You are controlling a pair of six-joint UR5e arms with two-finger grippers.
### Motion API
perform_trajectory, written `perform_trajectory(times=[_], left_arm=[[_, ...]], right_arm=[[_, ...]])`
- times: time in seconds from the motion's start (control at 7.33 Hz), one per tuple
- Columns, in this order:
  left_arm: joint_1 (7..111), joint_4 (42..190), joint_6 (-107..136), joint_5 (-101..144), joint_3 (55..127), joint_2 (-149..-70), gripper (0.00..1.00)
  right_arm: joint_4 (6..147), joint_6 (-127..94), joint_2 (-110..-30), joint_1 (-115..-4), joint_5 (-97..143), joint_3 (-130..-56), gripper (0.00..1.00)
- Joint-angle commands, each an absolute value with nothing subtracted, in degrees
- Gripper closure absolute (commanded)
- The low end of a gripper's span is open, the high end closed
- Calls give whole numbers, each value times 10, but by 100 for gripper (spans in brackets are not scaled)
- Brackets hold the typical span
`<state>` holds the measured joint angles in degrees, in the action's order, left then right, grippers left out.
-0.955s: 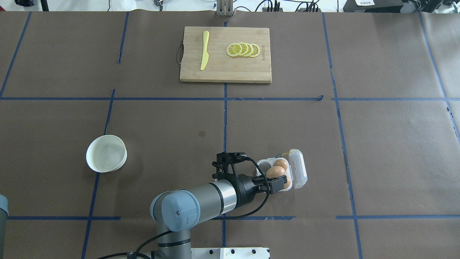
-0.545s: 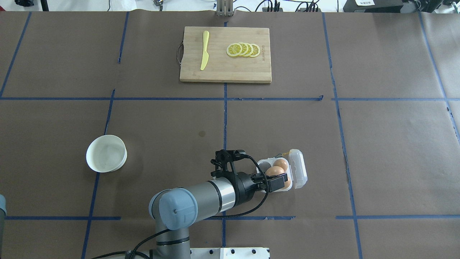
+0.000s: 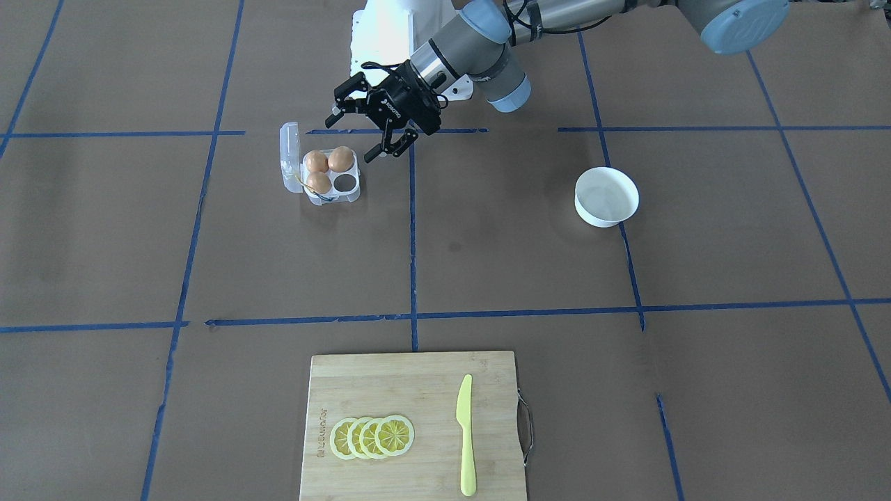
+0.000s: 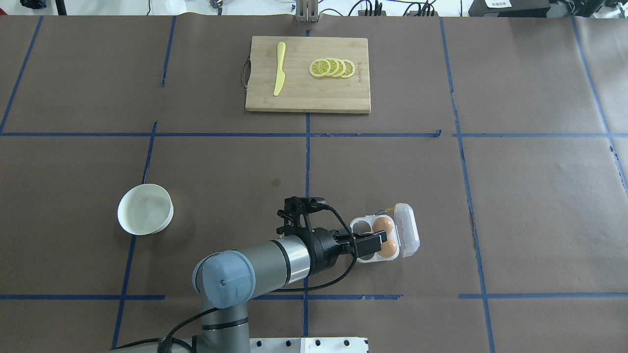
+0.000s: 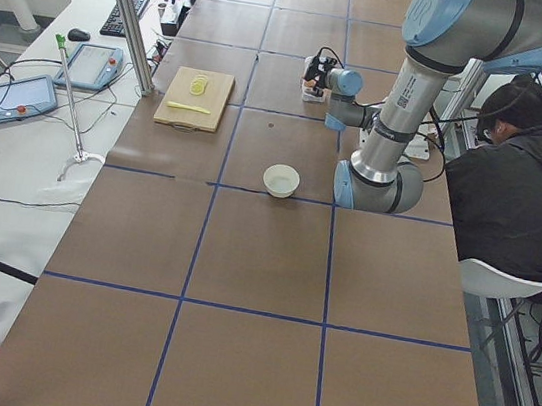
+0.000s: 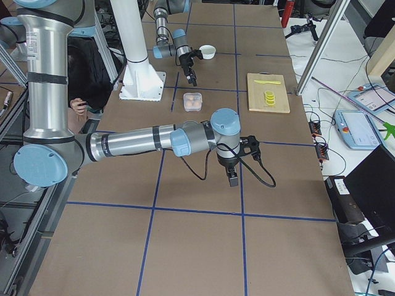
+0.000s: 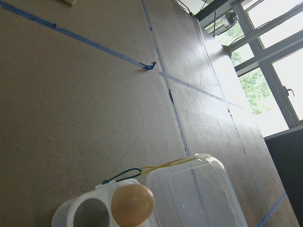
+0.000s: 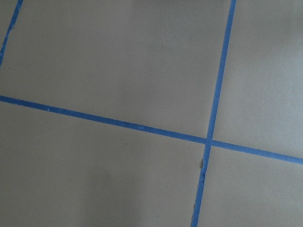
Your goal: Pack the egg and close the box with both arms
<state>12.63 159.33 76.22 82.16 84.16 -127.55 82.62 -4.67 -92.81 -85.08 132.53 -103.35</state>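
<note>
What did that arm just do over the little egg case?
The left tool let go of the egg, which now sits in the box, and drew back slightly to the robot's left, open. The lid stays open; bowl and cutting board have not moved.

white bowl (image 4: 145,209) | cutting board (image 4: 304,95) bearing yellow knife (image 4: 279,68), lemon slices (image 4: 332,67)

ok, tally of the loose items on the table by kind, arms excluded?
eggs: 3, all in the box
egg box: 1, lid open
white bowl: 1
cutting board: 1
lemon slices: 4
yellow knife: 1
Total: 11
</note>
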Motion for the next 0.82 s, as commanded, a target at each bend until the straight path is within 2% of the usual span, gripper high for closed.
perform_trajectory(times=[0.0,0.27,0.68], left_arm=[[167,1588,755,881,854,-1247,0],[239,1532,711,990,883,-1213,0],[368,1279,576,1096,1017,-1165,0]], right_arm=[[826,-47,-929,-851,1325,-1034,0],[826,-47,-929,-851,1325,-1034,0],[826,-48,-930,-851,1325,-1032,0]])
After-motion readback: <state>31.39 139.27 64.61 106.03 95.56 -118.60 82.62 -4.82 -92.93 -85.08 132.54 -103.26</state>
